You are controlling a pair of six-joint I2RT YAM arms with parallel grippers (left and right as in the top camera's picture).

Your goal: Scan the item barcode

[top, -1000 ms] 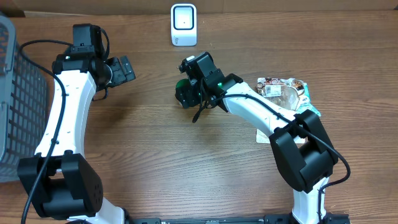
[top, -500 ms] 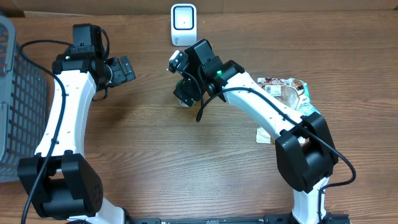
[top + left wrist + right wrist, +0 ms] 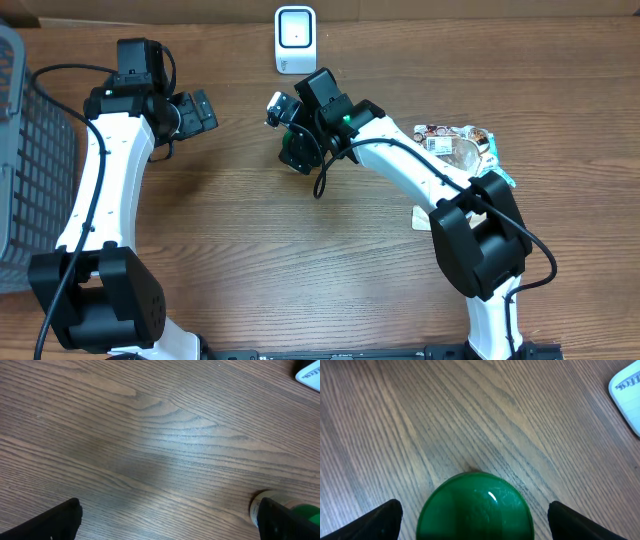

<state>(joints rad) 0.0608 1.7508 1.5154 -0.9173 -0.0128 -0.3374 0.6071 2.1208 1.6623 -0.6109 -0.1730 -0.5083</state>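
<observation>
- The right gripper (image 3: 286, 130) is sitting closer to the scanner (image 3: 295, 38) than it was a second ago, having shifted up and slightly left across the table (image 3: 250, 240).
- The right forearm is reaching further out, and a pale part of the gripper is now showing on the scanner side.
- The left arm and the left gripper (image 3: 196, 110) are staying where they were; the basket (image 3: 25, 150) and the snack packets (image 3: 455, 145) are lying unchanged.
- The green container (image 3: 475, 507) is resting on the wood just in front of the scanner, directly under the right gripper.
- In the right wrist view the right jaws are standing spread wide, one dark fingertip (image 3: 375, 520) on each side of the round green top, with bare wood showing in both gaps; nothing is being pinched.
- In the left wrist view the left jaws are also standing wide apart over bare wood, touching nothing, and the green container is appearing at the lower right, beside one fingertip (image 3: 287, 522).
- The scanner is standing near the far edge of the table.
- The basket is closing off the left side, and the packets are lying to the right, beside the right arm.
- Open wood is lying between the two grippers and across the near half of the table.
</observation>
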